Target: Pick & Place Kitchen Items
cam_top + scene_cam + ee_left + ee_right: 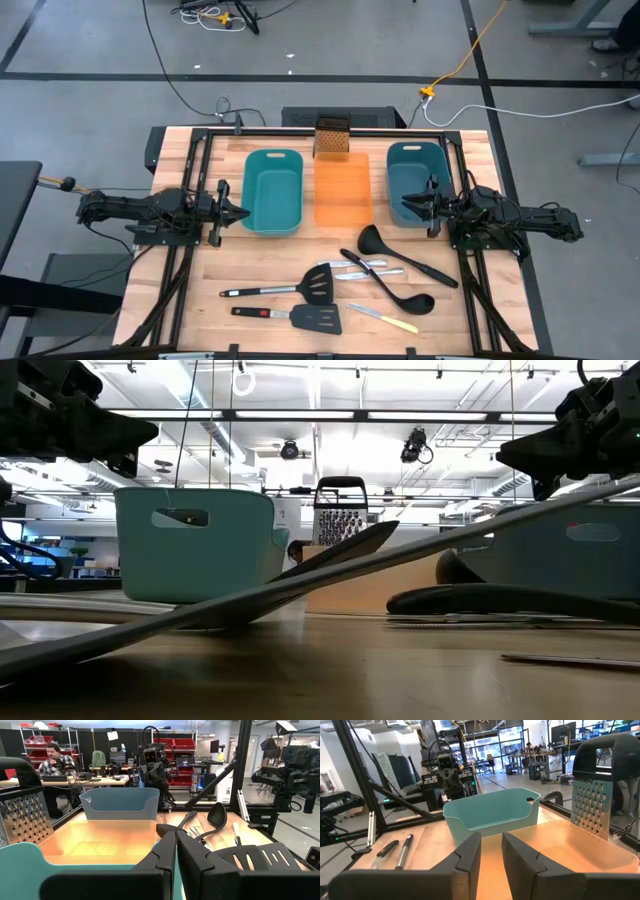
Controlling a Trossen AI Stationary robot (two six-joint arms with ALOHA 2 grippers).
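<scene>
You have both arms parked raised at mid-table. The left gripper [243, 213] sits just off the outer side of the lighter teal tub [273, 189], fingers pressed together and holding nothing. The right gripper [407, 203] hovers over the darker teal tub [414, 181], fingers slightly parted with only air between them.

All utensils lie loose on the bare wood near the table's front edge: two slotted spatulas [316, 285] [318, 320], two ladles [375, 239] [418, 302], two silver knives [372, 267] and a yellow-handled knife [401, 324]. None touches a tub or the orange tray [343, 192].

Open wood remains between the grippers and the utensils, and along the left front corner.

The high view shows the full layout. The low view adds only that one spatula's blade tilts up off the table. The left wrist view shows a person seated beyond the table, plus the grater [22, 815] at the tray's back edge.
</scene>
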